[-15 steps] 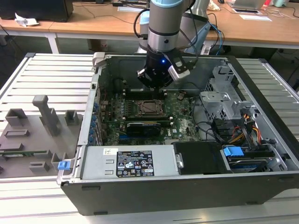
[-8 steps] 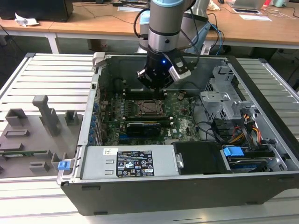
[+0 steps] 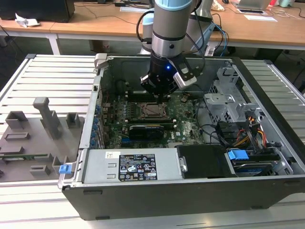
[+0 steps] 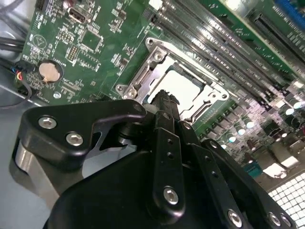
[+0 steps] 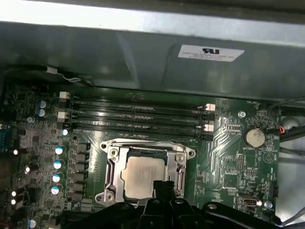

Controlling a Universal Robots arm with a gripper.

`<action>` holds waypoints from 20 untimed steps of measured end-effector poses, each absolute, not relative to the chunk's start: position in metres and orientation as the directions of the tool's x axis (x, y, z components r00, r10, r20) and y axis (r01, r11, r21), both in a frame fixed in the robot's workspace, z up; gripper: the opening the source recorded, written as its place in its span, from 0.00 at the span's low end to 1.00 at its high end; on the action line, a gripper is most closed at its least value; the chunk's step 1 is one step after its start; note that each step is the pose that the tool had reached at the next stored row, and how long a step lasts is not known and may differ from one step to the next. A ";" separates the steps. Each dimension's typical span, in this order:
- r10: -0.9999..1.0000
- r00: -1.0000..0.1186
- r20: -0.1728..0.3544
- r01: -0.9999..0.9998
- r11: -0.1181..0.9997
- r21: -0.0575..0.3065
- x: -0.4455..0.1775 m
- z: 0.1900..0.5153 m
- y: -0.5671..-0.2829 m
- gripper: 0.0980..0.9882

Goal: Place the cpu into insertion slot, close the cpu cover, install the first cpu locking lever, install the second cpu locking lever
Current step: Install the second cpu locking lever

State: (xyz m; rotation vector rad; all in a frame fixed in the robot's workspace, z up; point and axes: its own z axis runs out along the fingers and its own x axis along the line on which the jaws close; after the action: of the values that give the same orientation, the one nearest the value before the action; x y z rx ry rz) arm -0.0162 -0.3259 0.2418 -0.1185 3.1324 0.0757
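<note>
Already the cpu [image 5: 143,177] lies flat in the insertion slot [image 5: 116,164], its silver-tan top showing through the window of the cpu cover [image 5: 178,153], which looks folded down over it so the chip stays seated near the middle of the motherboard [image 5: 228,162]. Poised just above the socket's edge, the gripper [image 5: 163,187] has its fingers drawn together on nothing, seemingly to press.

slatted metal table [image 3: 43,71], open computer case [image 3: 157,191]
</note>
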 end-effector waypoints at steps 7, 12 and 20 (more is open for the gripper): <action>-0.073 -0.997 -0.008 -0.073 0.996 0.048 -0.016 0.249 -0.336 0.01; -0.072 -0.997 -0.007 -0.073 0.996 0.048 -0.016 0.248 -0.350 0.01; -0.072 -0.997 -0.005 -0.072 0.996 0.053 -0.018 0.243 -0.365 0.01</action>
State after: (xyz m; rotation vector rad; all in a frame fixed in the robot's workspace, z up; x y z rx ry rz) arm -0.0176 -0.3653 0.2425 -0.1137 3.1351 0.0835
